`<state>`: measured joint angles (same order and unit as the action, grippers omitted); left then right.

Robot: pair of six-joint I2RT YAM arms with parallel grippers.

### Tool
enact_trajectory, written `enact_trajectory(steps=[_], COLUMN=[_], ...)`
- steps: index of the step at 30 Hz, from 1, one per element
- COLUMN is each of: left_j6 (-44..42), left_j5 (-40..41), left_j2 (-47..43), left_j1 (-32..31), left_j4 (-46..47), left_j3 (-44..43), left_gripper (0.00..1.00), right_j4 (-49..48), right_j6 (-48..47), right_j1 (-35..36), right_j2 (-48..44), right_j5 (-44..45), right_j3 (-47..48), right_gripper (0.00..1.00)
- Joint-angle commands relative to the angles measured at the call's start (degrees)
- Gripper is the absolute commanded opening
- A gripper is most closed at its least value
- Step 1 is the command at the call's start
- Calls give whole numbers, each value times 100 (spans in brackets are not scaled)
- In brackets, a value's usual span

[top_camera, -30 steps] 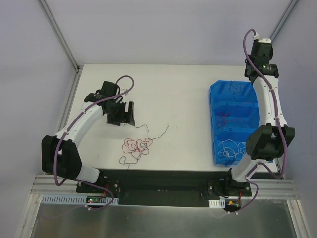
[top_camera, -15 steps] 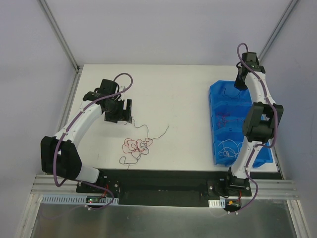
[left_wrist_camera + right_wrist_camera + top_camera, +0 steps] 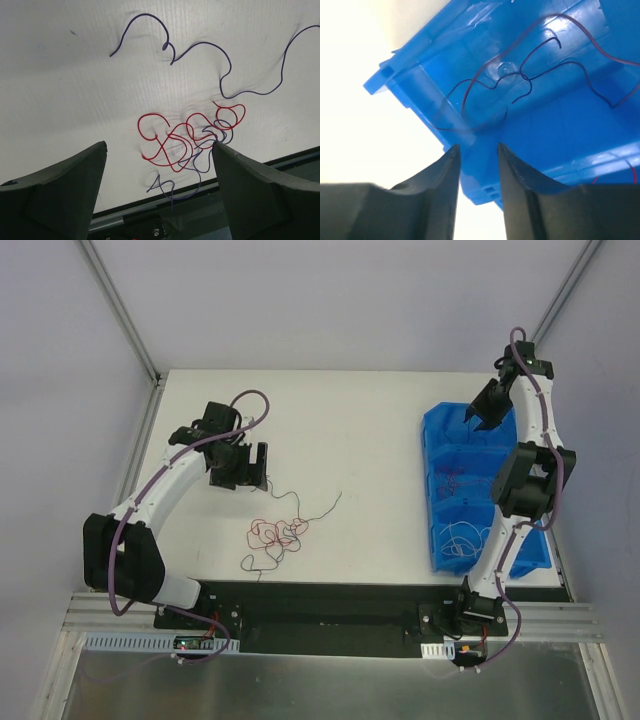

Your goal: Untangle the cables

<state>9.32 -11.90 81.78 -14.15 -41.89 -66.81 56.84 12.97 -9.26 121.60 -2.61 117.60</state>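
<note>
The cables (image 3: 278,534) lie as a loose knot of red and dark purple wires on the white table, left of centre. One purple strand (image 3: 325,505) trails off to the right. My left gripper (image 3: 246,468) hovers just behind the knot, open and empty. In the left wrist view the red and purple loops (image 3: 192,131) show between the left gripper's (image 3: 159,146) wide-spread fingers. My right gripper (image 3: 478,412) hangs over the far blue bin (image 3: 440,422). Its jaws stand slightly apart with nothing between them. Thin red and dark wires (image 3: 520,75) lie inside that bin, beyond the right gripper (image 3: 477,148).
Three blue bins stand in a row at the right. The middle bin (image 3: 436,476) holds dark reddish wires (image 3: 456,481) and the near bin (image 3: 437,552) holds white wires (image 3: 462,540). The table's front edge (image 3: 235,175) runs close to the knot.
The right arm has swung down from high at the back, and its gripper now hangs over the far bin with its jaws parted. The left gripper has barely moved.
</note>
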Motion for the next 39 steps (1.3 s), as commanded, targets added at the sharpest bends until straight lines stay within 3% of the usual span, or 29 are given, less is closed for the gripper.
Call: enact_trajectory(steps=[1,5,11,16,20,23,29,36,39], left_j6=[-71,25,175,219,289,499,658,1054,1203], left_j5=[-32,-23,73,-14,-293,-856,-1165,-1525,-1718], left_j2=[-259,-268,-189,-48,399,1075,1884,2764,2896], left_j1=[44,44,70,211,229,229,229,202,194], left_j4=[23,75,207,339,453,532,980,1288,1411], left_j3=[194,291,326,335,107,-165,-464,-816,-904], left_gripper=[86,87,81,70,73,77,74,44,20], right_j4=[906,1180,1286,524,-409,-639,-753,-841,-893], right_j6=[206,-171,-962,-1218,-929,-823,-805,-972,-1007], right_j1=[-103,-59,300,1801,2945,3481,4010,4054,4072], right_j2=[-171,-505,-962,-1472,-1631,-1561,-1753,-2228,-2334], right_j5=[-293,-56,-2,-554,-994,-1618,-1752,-1725,-1874], right_j3=[684,800,1071,257,-614,-826,-1353,-2047,-2250], right_gripper=[46,59,61,61,61,62,62,62,62])
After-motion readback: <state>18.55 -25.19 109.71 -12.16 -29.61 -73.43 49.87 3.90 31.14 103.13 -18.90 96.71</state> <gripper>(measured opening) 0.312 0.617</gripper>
